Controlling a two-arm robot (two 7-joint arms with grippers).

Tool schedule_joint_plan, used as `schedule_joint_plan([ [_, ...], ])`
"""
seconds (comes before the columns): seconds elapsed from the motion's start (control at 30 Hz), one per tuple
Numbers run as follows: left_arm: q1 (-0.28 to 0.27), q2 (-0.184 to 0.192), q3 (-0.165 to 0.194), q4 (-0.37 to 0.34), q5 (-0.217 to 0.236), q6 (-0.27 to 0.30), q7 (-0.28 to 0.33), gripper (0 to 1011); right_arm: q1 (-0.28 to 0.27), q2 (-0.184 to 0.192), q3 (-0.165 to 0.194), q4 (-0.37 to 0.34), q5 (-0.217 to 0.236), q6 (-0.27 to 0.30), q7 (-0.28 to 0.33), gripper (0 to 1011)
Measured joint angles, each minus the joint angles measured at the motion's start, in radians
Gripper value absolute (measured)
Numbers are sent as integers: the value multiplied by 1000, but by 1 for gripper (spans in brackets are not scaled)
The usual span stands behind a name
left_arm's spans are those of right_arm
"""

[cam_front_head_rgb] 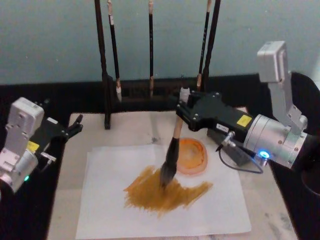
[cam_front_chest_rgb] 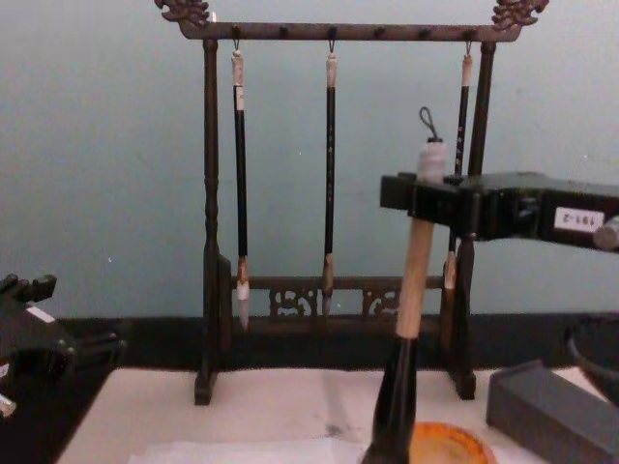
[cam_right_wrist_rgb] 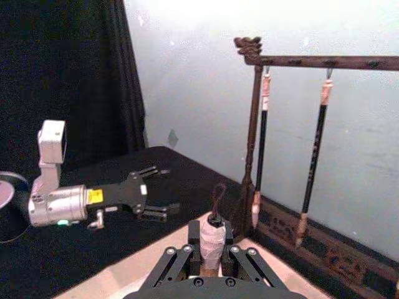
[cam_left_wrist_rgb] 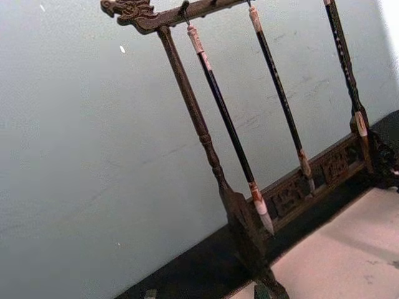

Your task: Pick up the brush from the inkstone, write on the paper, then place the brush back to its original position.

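Note:
My right gripper (cam_front_head_rgb: 181,111) is shut on the pale wooden handle of the brush (cam_front_head_rgb: 172,147), holding it nearly upright. The brush's dark tuft touches the paper (cam_front_head_rgb: 110,205), at the upper middle of a wide ochre ink smear (cam_front_head_rgb: 167,194). The orange inkstone (cam_front_head_rgb: 194,156) sits just right of the tuft, at the paper's far edge. The chest view shows the handle (cam_front_chest_rgb: 416,280) clamped near its top by the right gripper (cam_front_chest_rgb: 427,205), with the inkstone (cam_front_chest_rgb: 447,445) below. The left gripper (cam_front_head_rgb: 77,126) rests open at the mat's far left corner, seen also in the right wrist view (cam_right_wrist_rgb: 161,192).
A dark wooden brush rack (cam_front_head_rgb: 106,75) stands behind the paper with three slender black brushes (cam_front_chest_rgb: 329,174) hanging from its bar. A dark grey block (cam_front_chest_rgb: 551,411) lies right of the inkstone. An off-white mat (cam_front_head_rgb: 130,131) lies under the paper on the black table.

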Motion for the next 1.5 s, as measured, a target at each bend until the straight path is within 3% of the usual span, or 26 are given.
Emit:
schedule_joint_plan([
  [0.2,0,0,0,0,0,0,0,1010,-5,-20,51,22,54,-2,-28,173],
  [0.3,0,0,0,0,0,0,0,1010,-12,-38,108,49,128,19,-62,173],
  [0.33,0,0,0,0,0,0,0,1009,-15,-50,142,67,182,38,-81,173],
  [0.4,0,0,0,0,0,0,0,1010,-18,-63,176,88,244,64,-99,173],
  [0.43,0,0,0,0,0,0,0,1010,-20,-81,217,114,315,96,-119,173],
  [0.53,0,0,0,0,0,0,0,1010,-22,-108,272,156,408,138,-151,173],
  [0.57,0,0,0,0,0,0,0,1010,-22,-121,297,178,458,160,-172,173],
  [0.6,0,0,0,0,0,0,0,1010,-22,-121,297,178,458,160,-172,173],
  [0.67,0,0,0,0,0,0,0,1010,-21,-147,338,222,539,193,-210,173],
  [0.73,0,0,0,0,0,0,0,1010,-21,-161,355,249,583,208,-231,173],
  [1.07,0,0,0,0,0,0,0,1009,-6,-198,373,361,684,233,-293,173],
  [1.5,0,0,0,0,0,0,0,1010,37,-215,351,465,736,233,-322,173],
])
